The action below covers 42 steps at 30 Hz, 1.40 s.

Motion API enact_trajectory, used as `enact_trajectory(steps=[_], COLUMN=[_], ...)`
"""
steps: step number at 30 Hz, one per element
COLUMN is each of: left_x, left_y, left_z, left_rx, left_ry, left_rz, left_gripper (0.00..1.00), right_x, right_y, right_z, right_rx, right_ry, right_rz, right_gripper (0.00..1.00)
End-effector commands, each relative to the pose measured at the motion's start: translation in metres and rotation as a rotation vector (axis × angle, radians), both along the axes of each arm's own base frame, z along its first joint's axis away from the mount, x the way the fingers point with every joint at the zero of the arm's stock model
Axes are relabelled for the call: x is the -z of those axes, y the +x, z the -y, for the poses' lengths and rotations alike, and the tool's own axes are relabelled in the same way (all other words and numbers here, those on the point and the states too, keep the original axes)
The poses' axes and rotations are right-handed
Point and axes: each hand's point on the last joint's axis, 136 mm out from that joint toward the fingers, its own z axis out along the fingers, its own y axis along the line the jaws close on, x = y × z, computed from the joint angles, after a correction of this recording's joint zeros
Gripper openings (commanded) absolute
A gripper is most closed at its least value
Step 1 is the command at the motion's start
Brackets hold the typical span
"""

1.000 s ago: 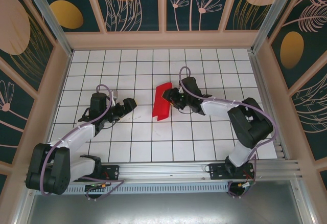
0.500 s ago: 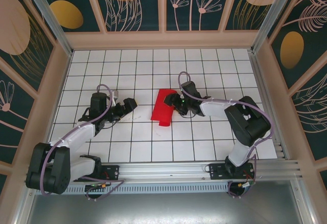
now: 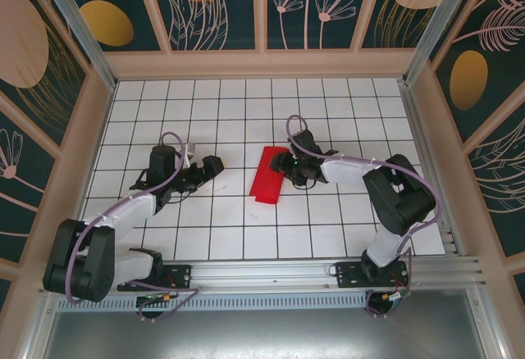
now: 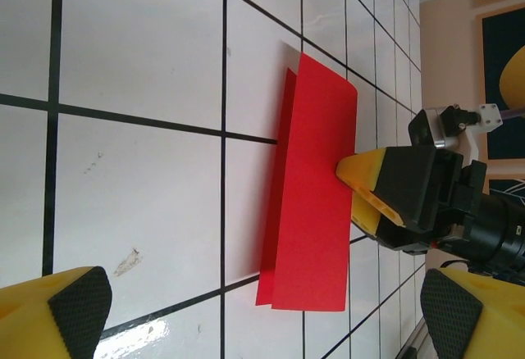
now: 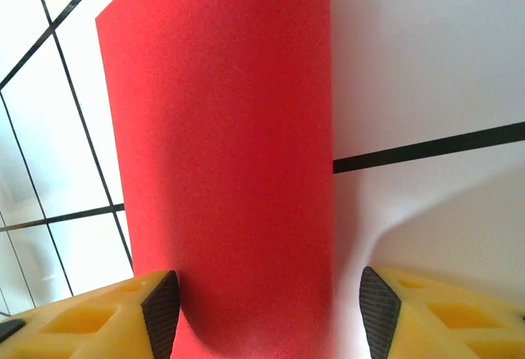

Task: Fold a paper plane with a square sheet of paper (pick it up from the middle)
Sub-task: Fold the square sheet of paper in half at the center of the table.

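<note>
Operator: How far along am I?

Spotter: Early, I'd judge. Your square sheet of paper (image 3: pixel 268 174) lies flat on the surface (image 3: pixel 328 220) near the middle, doubled over into a long narrow strip. In the left wrist view the lower layer peeks out along one long side, so the edges don't quite meet. That first lengthwise fold still looks loose, not yet creased. The nose corners and the wing folds are all left, since nothing pointed shows yet.

Operator: And my arms?

Spotter: Your right arm reaches low across the tiles to the strip's right long edge. The right gripper (image 3: pixel 285 165) is down at surface level, with one yellow fingertip (image 4: pixel 359 170) touching the top layer about halfway along. Its jaws stand parted. From the right wrist the two pads sit well apart with the red strip running between them, not clenched on it. It reads more like pressing or steadying than a grasp.

Operator: Left side?

Spotter: Your left gripper (image 3: pixel 213 165) hovers above the surface, well apart from the paper and pointing toward it. Its jaws are spread wide and empty.
</note>
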Motion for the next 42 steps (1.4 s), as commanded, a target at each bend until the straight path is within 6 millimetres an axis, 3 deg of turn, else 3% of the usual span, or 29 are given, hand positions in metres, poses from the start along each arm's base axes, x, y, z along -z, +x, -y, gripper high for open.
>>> enact_trajectory(steps=[1,12,19,29,42], left_x=[-0.013,-0.008,-0.005,-0.008,-0.012], left_y=[0.006,0.006,0.008,0.006,0.007], left_z=[0.007,0.006,0.004,0.004,0.013], left_rx=[0.024,0.019,0.013,0.019,0.035], left_ry=[-0.023,-0.011,0.0,0.003,-0.016], left_rz=[0.038,0.026,0.017,0.023,0.03], left_gripper=[0.99,0.99,0.99,0.99,0.99], right_x=[-0.007,-0.028,-0.045,-0.003,-0.001], right_y=[0.004,0.021,0.035,0.032,0.033], right_z=[-0.008,-0.04,-0.065,-0.04,-0.018], right_rx=[-0.026,-0.086,-0.109,-0.125,-0.023], right_ry=[0.04,0.162,0.242,0.018,-0.085], right_rz=[0.014,0.061,0.09,0.042,0.044], right_gripper=[0.6,0.39,0.38,0.43,0.54])
